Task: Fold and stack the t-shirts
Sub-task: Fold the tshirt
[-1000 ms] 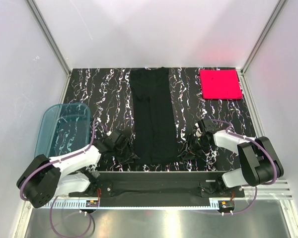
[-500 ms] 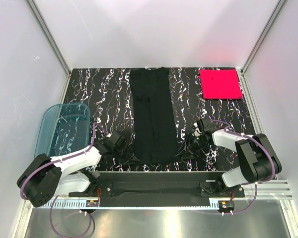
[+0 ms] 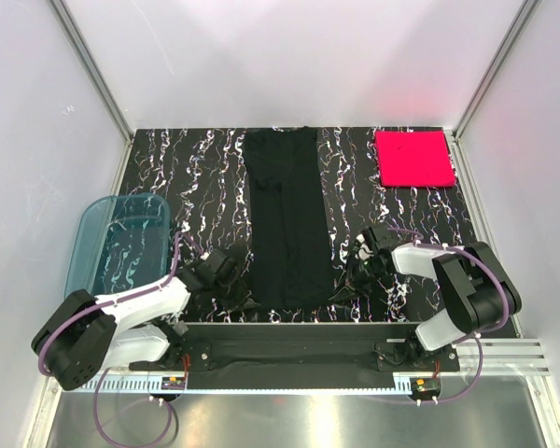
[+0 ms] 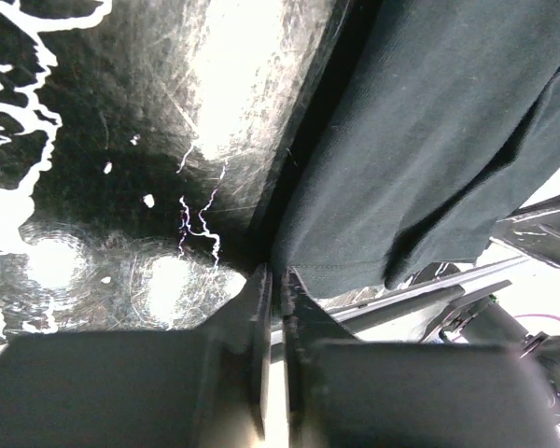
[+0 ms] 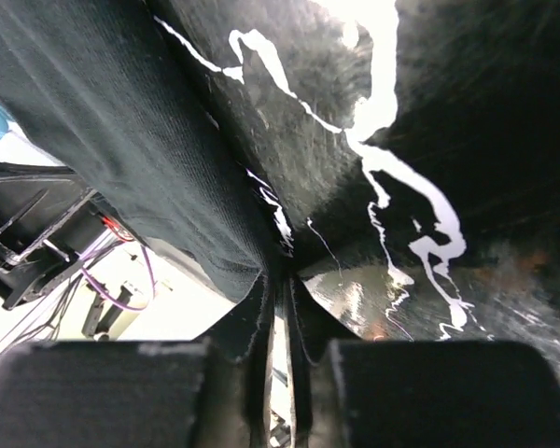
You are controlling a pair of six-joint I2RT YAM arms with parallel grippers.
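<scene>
The black t-shirt (image 3: 282, 219) lies as a long strip in the middle of the desk (image 3: 196, 177), and the pink t-shirt (image 3: 413, 158) sits folded at the far right corner. The left fingers (image 4: 259, 336) and right fingers (image 5: 252, 322) appear pinched shut on the black shirt's near hem corners. The next move likely calls for letting go of both corners again, with the hem still at the near end.

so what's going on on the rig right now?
Both arms are on the black t-shirt, which lies as a long folded strip down the middle of the table. The left gripper and right gripper are each closed at a near corner of it, apparently pinching the hem. The pink t-shirt sits folded at the far right; nothing is stacked yet.
</scene>
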